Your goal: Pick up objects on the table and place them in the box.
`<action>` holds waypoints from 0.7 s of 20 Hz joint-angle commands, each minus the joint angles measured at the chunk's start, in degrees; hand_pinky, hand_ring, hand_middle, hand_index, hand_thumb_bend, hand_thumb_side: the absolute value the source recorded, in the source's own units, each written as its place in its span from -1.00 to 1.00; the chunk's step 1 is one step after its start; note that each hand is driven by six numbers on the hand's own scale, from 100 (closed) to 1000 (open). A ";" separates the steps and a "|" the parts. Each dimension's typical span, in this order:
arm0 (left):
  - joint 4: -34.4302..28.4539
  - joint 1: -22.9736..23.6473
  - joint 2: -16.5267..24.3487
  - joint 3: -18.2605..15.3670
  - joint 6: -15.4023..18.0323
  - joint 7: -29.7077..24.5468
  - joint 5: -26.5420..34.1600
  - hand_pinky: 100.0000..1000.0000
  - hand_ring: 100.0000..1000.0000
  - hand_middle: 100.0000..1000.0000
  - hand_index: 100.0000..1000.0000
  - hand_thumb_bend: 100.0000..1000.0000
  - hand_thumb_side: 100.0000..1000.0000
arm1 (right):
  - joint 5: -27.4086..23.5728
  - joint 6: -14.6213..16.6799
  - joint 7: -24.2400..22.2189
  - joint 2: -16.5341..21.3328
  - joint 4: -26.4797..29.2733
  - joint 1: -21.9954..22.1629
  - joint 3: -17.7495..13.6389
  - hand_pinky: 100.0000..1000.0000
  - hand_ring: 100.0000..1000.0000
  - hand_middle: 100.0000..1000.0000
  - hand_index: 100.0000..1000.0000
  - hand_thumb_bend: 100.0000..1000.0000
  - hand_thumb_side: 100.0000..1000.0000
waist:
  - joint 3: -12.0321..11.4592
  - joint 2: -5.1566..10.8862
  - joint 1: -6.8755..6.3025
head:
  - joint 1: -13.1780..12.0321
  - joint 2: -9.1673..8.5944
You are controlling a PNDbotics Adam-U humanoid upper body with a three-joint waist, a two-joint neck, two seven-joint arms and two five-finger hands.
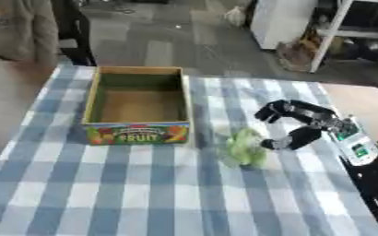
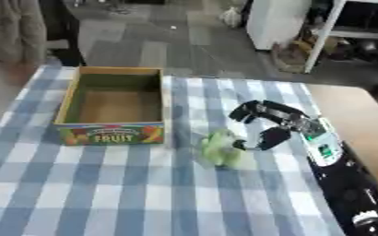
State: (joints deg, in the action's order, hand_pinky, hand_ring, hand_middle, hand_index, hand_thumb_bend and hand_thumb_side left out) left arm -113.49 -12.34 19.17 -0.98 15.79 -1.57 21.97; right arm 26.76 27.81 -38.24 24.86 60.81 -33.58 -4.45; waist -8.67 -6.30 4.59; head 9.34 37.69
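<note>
The green object point(image 1: 245, 147), pale and leafy-looking like a lettuce or a soft toy vegetable, lies on the checked cloth of the desk point(image 1: 127, 193), a little to the right of the box and nearer to me than its front wall. I cannot make out its exact shape, only a lumpy green mass. It sits free on the cloth, not lifted.

My right robot hand point(image 1: 301, 124) is just beside it on the right. The fingers curve forward above and the thumb reaches in low, its tip close to or touching the object's right edge; I cannot tell which. The hand stands apart, spread in a wide C with nothing inside it. I judge I have it shaped this way to come round the object from the side, since a soft, bulky thing wants a broad wrap, not a pinch.

The box point(image 1: 137, 132) is a shallow cardboard tray with a printed fruit label on its front wall, open at the top, and I see nothing in it. It stands to the left of the object, near enough that the carry should be short. I expect the risk is the leafy mass slipping or squashing as the fingers come in.

My left robot hand shows in neither view.
</note>
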 commanded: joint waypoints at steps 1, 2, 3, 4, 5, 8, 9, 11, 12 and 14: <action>-1.11 -0.58 1.22 -0.30 0.15 -0.07 0.09 0.13 0.06 0.09 0.23 -1.00 0.10 | 1.99 1.56 -0.32 0.89 0.36 -0.48 0.03 0.65 0.69 0.56 0.63 -0.22 -0.54 | 0.13 0.72 -0.43 | 0.34 0.18; -1.11 -0.58 1.21 -0.28 0.16 -0.09 0.10 0.13 0.06 0.09 0.23 -1.00 0.10 | 2.34 1.65 -0.27 0.79 0.32 -0.43 0.12 0.66 0.70 0.58 0.64 -0.22 -0.54 | 0.15 0.72 -0.46 | 0.38 0.19; -1.11 -0.58 1.21 -0.27 0.16 -0.11 0.11 0.13 0.06 0.09 0.23 -1.00 0.10 | 2.62 1.74 -0.28 0.71 0.27 -0.40 0.20 0.66 0.71 0.59 0.64 -0.22 -0.54 | 0.18 0.72 -0.48 | 0.41 0.19; -1.11 -0.59 1.19 -0.27 0.16 -0.11 0.12 0.13 0.06 0.09 0.23 -1.00 0.10 | 2.81 1.82 -0.31 0.62 0.24 -0.35 0.25 0.68 0.73 0.61 0.64 -0.22 -0.53 | 0.20 0.73 -0.50 | 0.44 0.17; -1.11 -0.59 1.18 -0.27 0.17 -0.11 0.13 0.13 0.06 0.09 0.23 -1.00 0.10 | 2.94 1.89 -0.36 0.56 0.22 -0.31 0.28 0.68 0.73 0.61 0.64 -0.22 -0.53 | 0.21 0.73 -0.51 | 0.45 0.15; -1.11 -0.55 1.19 -0.29 0.20 -0.11 0.12 0.13 0.06 0.09 0.23 -1.00 0.10 | 3.15 2.02 -0.61 0.43 0.20 -0.18 0.36 0.72 0.79 0.66 0.65 -0.22 -0.52 | 0.25 0.70 -0.54 | 0.50 0.15; -1.11 -0.53 1.17 -0.29 0.18 -0.11 0.11 0.13 0.06 0.09 0.23 -1.00 0.10 | 3.21 2.03 -0.68 0.39 0.20 -0.13 0.40 0.73 0.80 0.66 0.65 -0.22 -0.52 | 0.25 0.69 -0.53 | 0.52 0.15; -1.11 -0.51 1.15 -0.28 0.17 -0.11 0.08 0.13 0.07 0.09 0.23 -1.00 0.10 | 3.45 2.05 -0.84 0.34 0.21 -0.07 0.50 0.73 0.80 0.67 0.66 -0.22 -0.52 | 0.25 0.66 -0.50 | 0.53 0.13; -1.11 -0.51 1.14 -0.27 0.16 -0.11 0.06 0.13 0.07 0.09 0.23 -1.00 0.10 | 3.55 2.06 -0.91 0.30 0.22 -0.03 0.54 0.73 0.80 0.67 0.66 -0.22 -0.52 | 0.24 0.64 -0.48 | 0.53 0.14; -1.11 -0.50 1.12 -0.26 0.14 -0.11 0.04 0.13 0.07 0.09 0.23 -1.00 0.10 | 3.64 2.12 -1.05 0.22 0.23 -0.01 0.64 0.74 0.80 0.68 0.66 -0.21 -0.51 | 0.22 0.60 -0.45 | 0.56 0.14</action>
State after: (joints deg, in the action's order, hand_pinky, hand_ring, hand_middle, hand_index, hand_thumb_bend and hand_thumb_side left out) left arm -113.49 -12.34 19.17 -0.98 15.81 -1.60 21.97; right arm 30.16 28.39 -37.66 24.05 60.48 -32.77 -3.77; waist -8.51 -6.34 4.36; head 9.75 37.69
